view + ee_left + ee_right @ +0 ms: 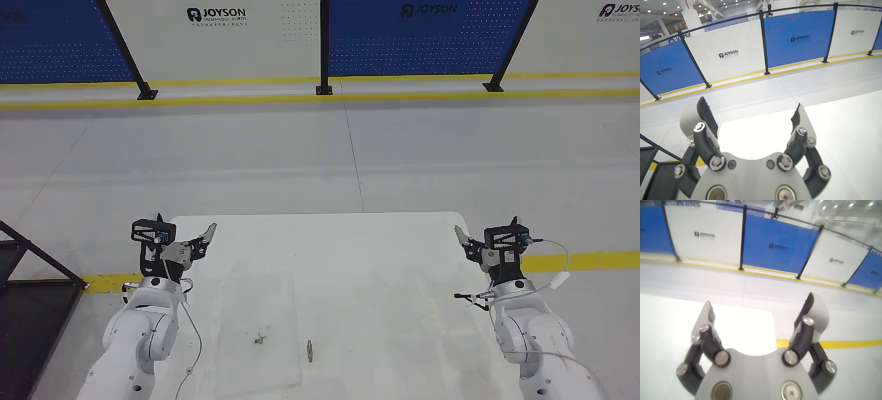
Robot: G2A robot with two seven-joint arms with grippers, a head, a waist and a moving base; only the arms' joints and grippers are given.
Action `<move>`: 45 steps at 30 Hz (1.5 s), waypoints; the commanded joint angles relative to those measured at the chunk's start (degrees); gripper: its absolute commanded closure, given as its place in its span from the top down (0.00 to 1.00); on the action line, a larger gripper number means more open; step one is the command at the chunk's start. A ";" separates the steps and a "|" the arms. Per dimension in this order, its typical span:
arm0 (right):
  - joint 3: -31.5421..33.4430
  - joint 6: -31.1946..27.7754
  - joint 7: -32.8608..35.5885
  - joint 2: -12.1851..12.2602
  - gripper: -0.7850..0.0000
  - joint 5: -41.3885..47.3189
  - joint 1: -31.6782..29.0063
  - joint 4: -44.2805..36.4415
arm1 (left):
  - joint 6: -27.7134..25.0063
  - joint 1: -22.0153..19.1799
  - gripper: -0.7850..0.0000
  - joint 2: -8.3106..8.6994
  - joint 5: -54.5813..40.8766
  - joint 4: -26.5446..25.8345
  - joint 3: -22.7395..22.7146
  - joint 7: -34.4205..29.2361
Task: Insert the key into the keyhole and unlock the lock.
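The left gripper is seen wide open, its ribbed black pads spread apart with nothing caught between them, and it is held above the far left corner of the table. It is mirrored by the right gripper: jaws parted, nothing held, poised over the far right corner.

Moving outward, the flat white rectangular table is laid out between the two arms. Toward its near edge, well apart from both grippers, two tiny things can be made out. A small dark metallic object is lying on a thin clear sheet, which is only faintly outlined. A slim oval metallic object is set just beside that sheet's edge. These are taken to be the key and the lock, but they are too small for one to be told from the other.

As for progress, nothing appears to have been started. No key is gripped, none is lined up with a keyhole, and no lock is steadied. The whole job is judged to be left: the key to be picked up, the lock to be braced, the key to be inserted and then turned.
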 commanded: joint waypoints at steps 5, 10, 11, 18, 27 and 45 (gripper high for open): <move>0.00 0.00 0.00 0.00 1.00 0.00 0.00 0.00 | -3.50 2.27 1.00 -0.03 -2.85 -1.22 -0.05 0.51; 0.00 0.00 0.00 0.00 1.00 0.00 0.00 0.00 | -11.18 12.72 1.00 0.36 -3.42 -8.97 -2.39 1.42; 0.00 0.00 0.00 0.00 1.00 0.00 0.00 0.00 | -12.59 15.44 1.00 0.46 -2.59 -10.70 -2.84 1.40; 0.00 0.00 0.00 0.00 1.00 0.00 0.00 0.00 | -20.06 29.40 1.00 0.99 5.67 -19.92 -1.99 -4.81; 0.00 0.00 0.00 0.00 1.00 0.00 0.00 0.00 | -15.37 25.59 1.00 0.38 5.92 -16.43 8.56 -26.40; 0.00 0.00 0.00 0.00 1.00 0.00 0.00 0.00 | -2.43 13.98 0.33 -1.21 13.10 -6.10 20.14 -34.64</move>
